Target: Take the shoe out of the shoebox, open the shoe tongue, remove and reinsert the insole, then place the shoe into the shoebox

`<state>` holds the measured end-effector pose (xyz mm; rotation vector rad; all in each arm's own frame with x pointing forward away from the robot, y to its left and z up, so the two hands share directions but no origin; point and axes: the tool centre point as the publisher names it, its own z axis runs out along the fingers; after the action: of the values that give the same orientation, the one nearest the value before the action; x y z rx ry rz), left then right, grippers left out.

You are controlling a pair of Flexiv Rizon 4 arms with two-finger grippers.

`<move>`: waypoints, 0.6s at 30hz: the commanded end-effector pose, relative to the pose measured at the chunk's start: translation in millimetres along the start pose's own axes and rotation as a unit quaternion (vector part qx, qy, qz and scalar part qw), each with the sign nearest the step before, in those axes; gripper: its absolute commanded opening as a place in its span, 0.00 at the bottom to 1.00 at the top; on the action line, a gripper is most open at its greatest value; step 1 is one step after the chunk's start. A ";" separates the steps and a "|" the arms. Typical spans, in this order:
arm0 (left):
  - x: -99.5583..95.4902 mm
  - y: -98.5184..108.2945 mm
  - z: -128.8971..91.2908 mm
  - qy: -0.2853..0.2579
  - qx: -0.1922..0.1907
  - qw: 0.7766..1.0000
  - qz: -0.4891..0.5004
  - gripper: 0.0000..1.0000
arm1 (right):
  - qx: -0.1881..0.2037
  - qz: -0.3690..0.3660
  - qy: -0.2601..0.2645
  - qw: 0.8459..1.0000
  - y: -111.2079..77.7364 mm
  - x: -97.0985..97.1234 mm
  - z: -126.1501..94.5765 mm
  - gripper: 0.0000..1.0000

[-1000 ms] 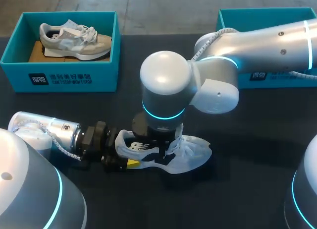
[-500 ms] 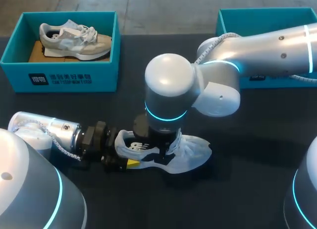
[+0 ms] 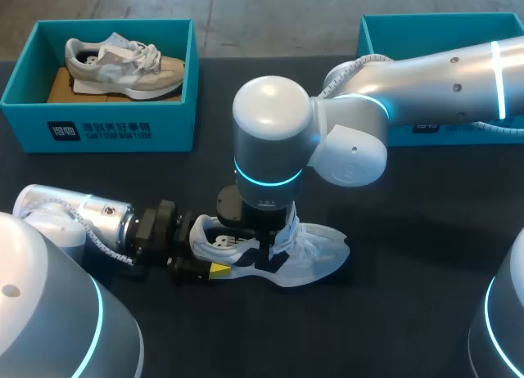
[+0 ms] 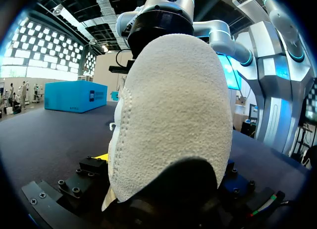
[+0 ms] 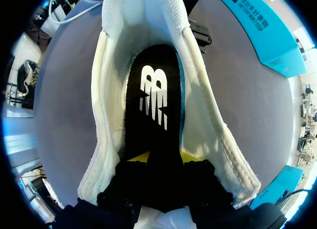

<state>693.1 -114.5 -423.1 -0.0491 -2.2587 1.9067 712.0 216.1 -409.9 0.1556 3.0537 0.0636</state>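
I have the white shoe (image 3: 321, 249) on its sole on the worktop (image 3: 409, 312), at the lower middle of the head frame. My left claw (image 3: 214, 262) is clamped on its heel. My right claw (image 5: 166, 162) reaches into the shoe's mouth and pinches the black insole (image 5: 157, 97) between its yellow tips. A teal shoebox (image 3: 409, 20) sits at the upper right.

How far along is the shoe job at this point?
Done: the shoe is out on the table, opened wide. In hand: left gripper holds the heel, right gripper pinches the insole inside it. Left: finishing the insole, then boxing the shoe.
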 end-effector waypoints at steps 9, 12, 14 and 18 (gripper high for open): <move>-0.7 1.2 0.6 -0.001 0.001 1.000 0.000 0.00 | 0.015 0.012 0.055 0.998 1.6 20.2 33.3 0.33; -0.7 1.2 0.6 -0.001 0.001 1.000 0.000 0.00 | 0.021 0.010 0.075 0.997 2.3 23.2 36.8 0.32; -0.7 1.2 0.6 -0.001 0.001 1.000 0.000 0.00 | 0.026 0.009 0.086 0.996 3.2 25.4 38.5 0.31; -0.7 1.2 0.6 -0.001 0.001 1.000 0.000 0.00 | 0.030 0.009 0.105 0.994 4.1 31.3 41.9 0.25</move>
<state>692.2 -114.4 -423.3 -0.0504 -2.2578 1.9072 693.4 215.6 -410.9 0.1956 3.2509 0.0016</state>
